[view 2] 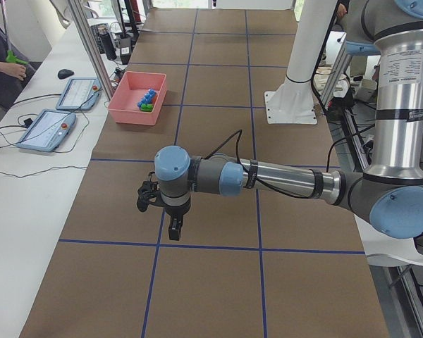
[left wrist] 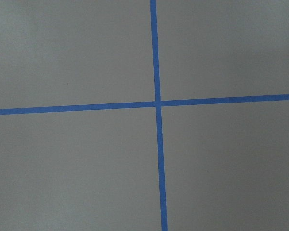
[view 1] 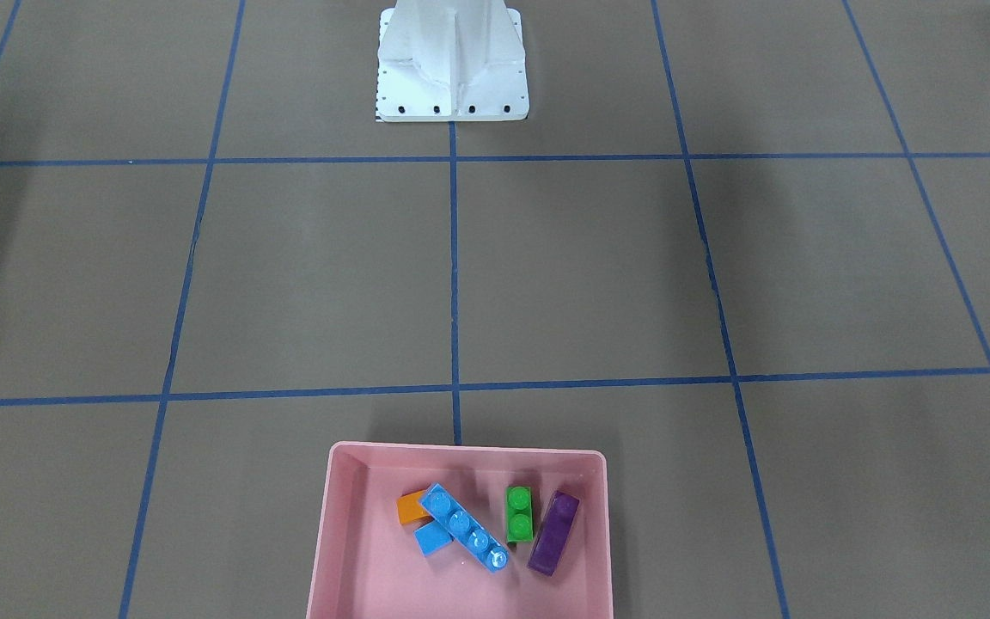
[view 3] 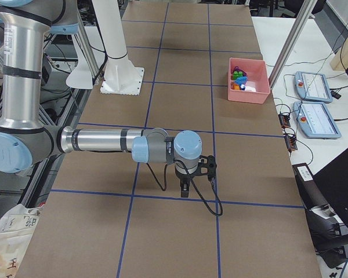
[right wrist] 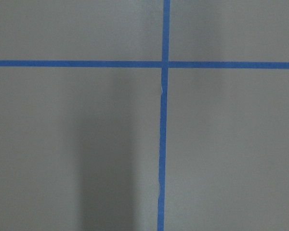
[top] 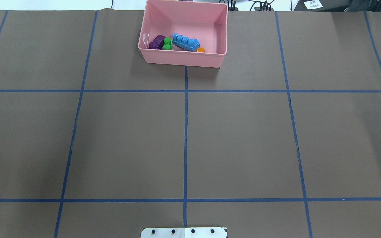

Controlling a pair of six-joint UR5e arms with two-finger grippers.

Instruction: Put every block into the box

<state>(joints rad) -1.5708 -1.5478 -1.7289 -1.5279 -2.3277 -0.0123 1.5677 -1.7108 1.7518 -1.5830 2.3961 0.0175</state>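
Silver arms (view 2: 282,179) (view 3: 98,140) stretch level, left fingers (view 2: 174,230) and right fingers (view 3: 185,188) pointing down, opening unclear.

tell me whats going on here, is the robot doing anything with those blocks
Nothing is being handled right now. All five bricks that show lie inside the pink box: the orange brick and small blue brick against the long blue brick, with the green brick and purple brick beside them. The left gripper and right gripper hang over the table, well away from the box. Whether they are open or shut cannot be told.
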